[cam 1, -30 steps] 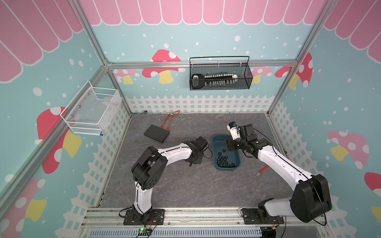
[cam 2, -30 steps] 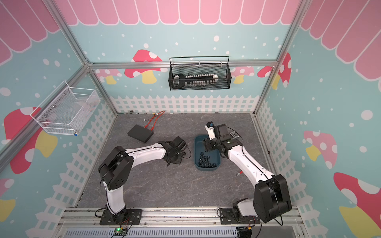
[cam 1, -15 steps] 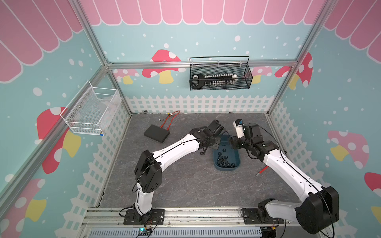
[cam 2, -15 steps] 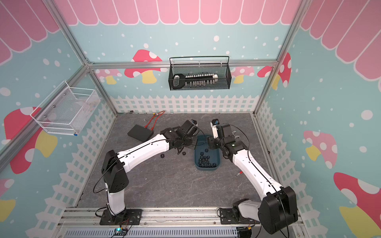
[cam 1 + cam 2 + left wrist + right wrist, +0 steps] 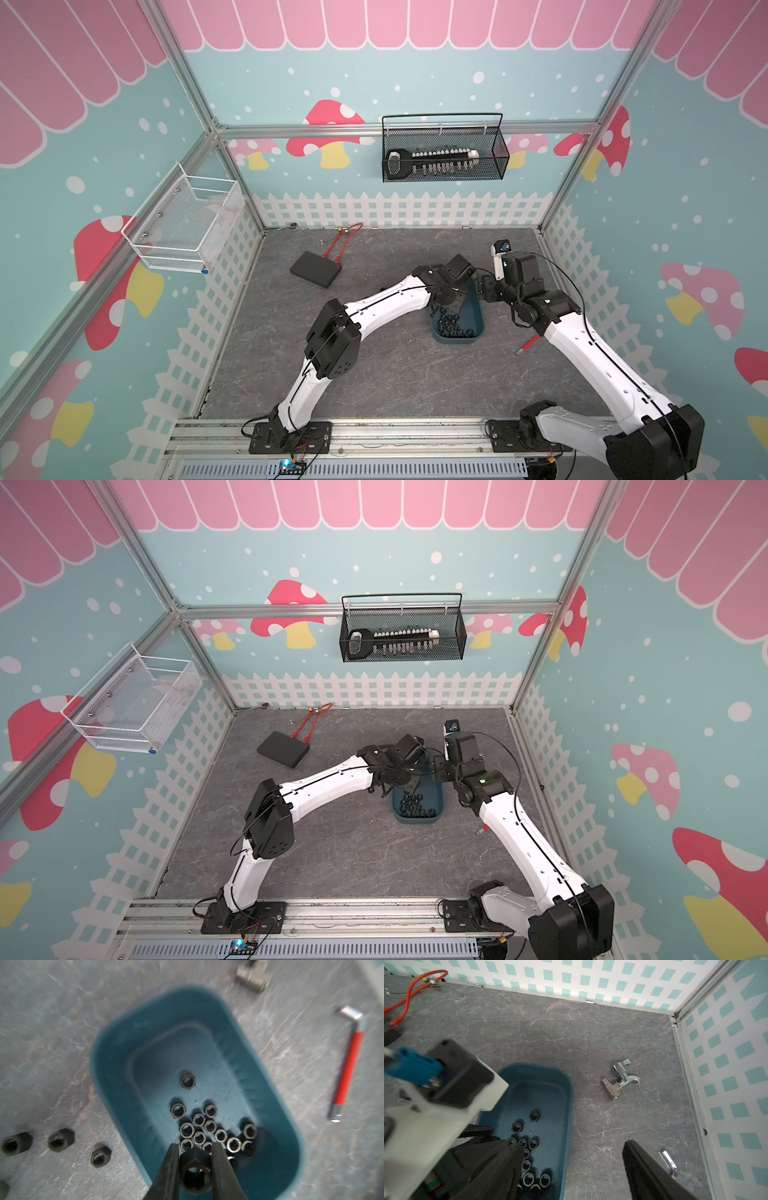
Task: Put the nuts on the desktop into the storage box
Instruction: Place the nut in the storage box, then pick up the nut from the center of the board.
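Observation:
The teal storage box (image 5: 473, 316) (image 5: 434, 796) (image 5: 166, 1053) (image 5: 542, 1088) sits on the grey desktop (image 5: 395, 374) and holds several black nuts (image 5: 451, 324) (image 5: 413, 804) (image 5: 209, 1126) (image 5: 527, 1165). My left gripper (image 5: 195, 1147) (image 5: 449, 303) (image 5: 405, 783) hangs over the box, shut on one black nut (image 5: 195, 1169). Three more nuts (image 5: 61, 1139) lie on the desktop just outside the box. My right gripper (image 5: 577, 1167) (image 5: 484, 286) (image 5: 436, 766) stands open over the box's edge on its other side, with nothing between its fingers.
A silver tap fitting (image 5: 618, 1080) (image 5: 252, 976) and a red-handled hex key (image 5: 349, 1068) (image 5: 528, 345) lie beside the box. A flat black box (image 5: 316, 270) and a red cable (image 5: 343, 241) are at the back left. Wire baskets hang on the walls.
My left arm has swung from the desktop left of the box to above the box, carrying the nut. My right gripper has drawn back from over the box and opened wider.

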Available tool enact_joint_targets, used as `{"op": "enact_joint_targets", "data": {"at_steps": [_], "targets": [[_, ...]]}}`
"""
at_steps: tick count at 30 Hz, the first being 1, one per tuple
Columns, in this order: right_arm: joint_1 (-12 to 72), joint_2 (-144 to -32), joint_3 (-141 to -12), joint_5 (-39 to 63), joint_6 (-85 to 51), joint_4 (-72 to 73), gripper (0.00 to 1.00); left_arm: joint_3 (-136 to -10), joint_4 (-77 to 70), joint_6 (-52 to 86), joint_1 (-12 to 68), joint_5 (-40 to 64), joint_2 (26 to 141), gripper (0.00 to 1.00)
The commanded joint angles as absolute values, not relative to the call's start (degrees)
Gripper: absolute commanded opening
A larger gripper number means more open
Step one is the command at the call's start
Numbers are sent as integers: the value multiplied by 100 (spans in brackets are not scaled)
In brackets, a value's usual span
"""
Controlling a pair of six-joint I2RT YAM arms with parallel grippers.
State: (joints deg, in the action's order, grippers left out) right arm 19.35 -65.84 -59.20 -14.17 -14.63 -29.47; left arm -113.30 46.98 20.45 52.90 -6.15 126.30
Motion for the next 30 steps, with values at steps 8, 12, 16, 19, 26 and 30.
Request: {"op": "enact_joint_targets", "data": {"at_steps": [8,12,16,19,26,30], "targets": [[1854,-6380,-5690,-1493,-1460,-3103,85,-11866,4781,1940,5274,-1251,12543,71],[1863,-6319,-5552,-741,-1141,-3076,84,-11714,4790,2013,5110,-1833,12305,74],[1894,-6410,-5454,-5,-983,-3052,81,-11255,4799,2172,4650,-1876,12079,74],[1937,-6457,-5389,249,-967,-2934,81,-10916,4796,2219,4312,-1811,12086,69],[2034,-6789,-5363,416,-1002,-2770,80,-10724,4705,2299,3906,-1765,12457,62],[2074,-6992,-5353,374,-1018,-2717,79,-10930,4698,2245,3658,-1455,12735,59]]}}
